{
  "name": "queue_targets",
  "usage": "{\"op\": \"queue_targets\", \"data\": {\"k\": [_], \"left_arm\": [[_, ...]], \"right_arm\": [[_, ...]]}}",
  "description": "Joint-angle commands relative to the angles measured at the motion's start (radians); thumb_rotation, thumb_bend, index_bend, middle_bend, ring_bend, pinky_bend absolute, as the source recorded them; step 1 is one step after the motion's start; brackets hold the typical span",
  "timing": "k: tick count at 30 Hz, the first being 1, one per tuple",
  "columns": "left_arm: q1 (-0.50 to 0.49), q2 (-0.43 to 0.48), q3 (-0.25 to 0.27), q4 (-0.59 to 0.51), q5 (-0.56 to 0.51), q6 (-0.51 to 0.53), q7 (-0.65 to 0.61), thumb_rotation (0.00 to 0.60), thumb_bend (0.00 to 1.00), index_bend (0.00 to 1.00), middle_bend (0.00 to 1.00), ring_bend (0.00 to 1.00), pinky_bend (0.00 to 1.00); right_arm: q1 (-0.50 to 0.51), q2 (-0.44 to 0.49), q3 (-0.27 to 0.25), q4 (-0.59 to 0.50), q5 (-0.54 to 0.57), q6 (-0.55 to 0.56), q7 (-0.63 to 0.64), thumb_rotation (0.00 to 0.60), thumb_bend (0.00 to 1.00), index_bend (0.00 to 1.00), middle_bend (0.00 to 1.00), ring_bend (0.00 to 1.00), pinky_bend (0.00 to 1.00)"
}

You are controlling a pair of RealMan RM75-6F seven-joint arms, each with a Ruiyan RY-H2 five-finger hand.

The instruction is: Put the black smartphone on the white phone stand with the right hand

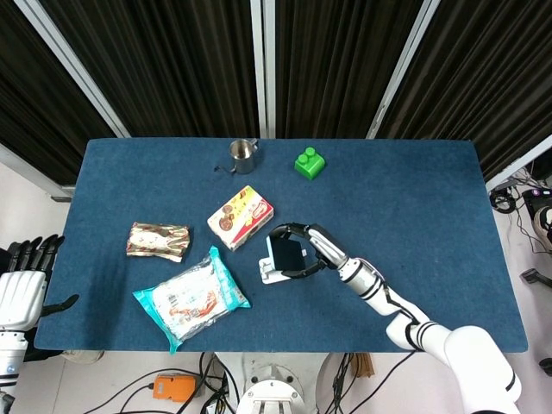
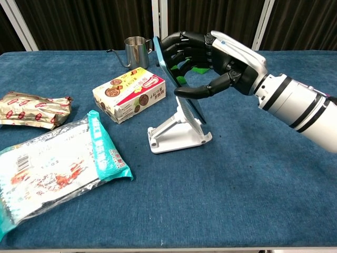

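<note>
The right hand (image 2: 210,58) has black fingers (image 2: 197,92) and a silver-grey back. Its forearm is white with black rings. The left hand (image 1: 21,285) looks white with dark fingers.

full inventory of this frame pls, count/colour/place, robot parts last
table: 1, blue cloth top
smartphone: 1, black, held over the stand
phone stand: 1, white, table centre
snack box: 1, white, red and yellow, left of the stand
noodle packet: 1, teal and clear, front left
foil packet: 1, gold, left edge
metal pitcher: 1, steel, far centre
toy brick: 1, green, far centre, right of the pitcher
right hand: 1, black and silver, grips the smartphone
left hand: 1, off the table's left edge, holds nothing
</note>
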Motion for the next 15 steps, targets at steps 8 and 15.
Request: {"op": "queue_targets", "data": {"k": [8,15], "left_arm": [[-0.003,0.006,-0.001,-0.017,0.001,-0.003,0.012,0.6,0.02,0.06,0.06,0.0,0.0],[-0.003,0.006,0.0,-0.017,0.001,-0.003,0.013,0.6,0.02,0.06,0.06,0.0,0.0]], "right_arm": [[-0.007,-0.052,-0.021,0.072,0.028,-0.007,0.054,0.6,0.48,0.51,0.4,0.38,0.53],[-0.016,-0.079,-0.034,0.119,0.039,-0.014,0.079,0.6,0.48,0.49,0.4,0.37,0.53]]}}
